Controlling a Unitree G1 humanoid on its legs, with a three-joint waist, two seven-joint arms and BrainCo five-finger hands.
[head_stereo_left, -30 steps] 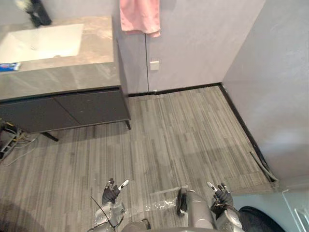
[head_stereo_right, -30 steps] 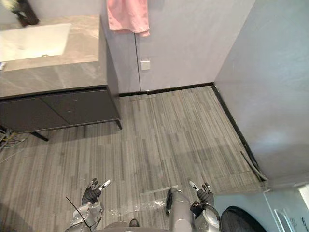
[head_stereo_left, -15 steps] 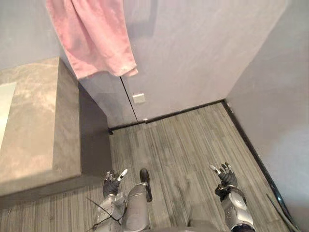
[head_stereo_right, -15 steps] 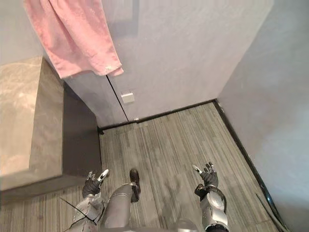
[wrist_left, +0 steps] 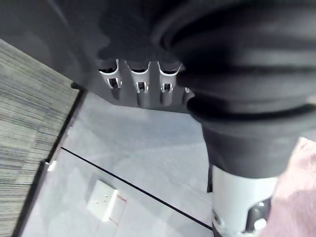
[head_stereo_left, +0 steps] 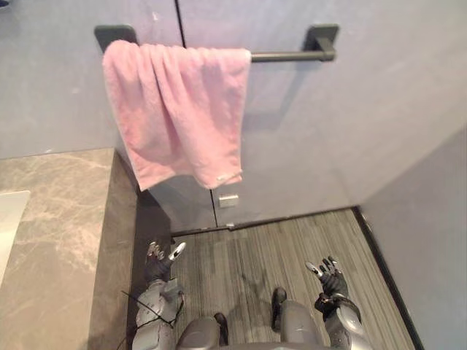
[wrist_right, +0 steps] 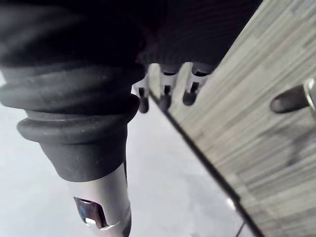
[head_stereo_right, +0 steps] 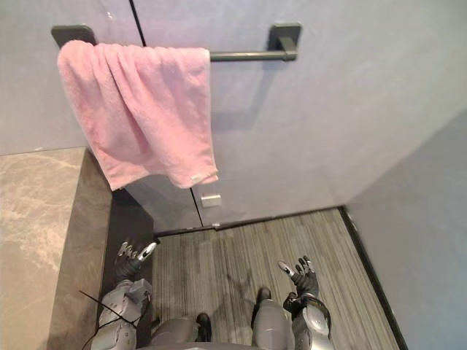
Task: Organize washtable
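Pink towel [head_stereo_left: 175, 109], one, on one bar [head_stereo_left: 284, 55]; left hand [head_stereo_left: 156, 266], right hand [head_stereo_left: 332, 279]

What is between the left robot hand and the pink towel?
In the left eye view, just bare grey wall and the cabinet's dark side lie between the left robot hand and the pink towel above it.

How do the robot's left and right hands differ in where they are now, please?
The left hand sits close beside the washtable; the right hand is over floorboards, apart from it. The left wrist view shows wall, a white socket plate and the edge of the pink towel; the right wrist view shows floorboards. Both hands are open and empty.
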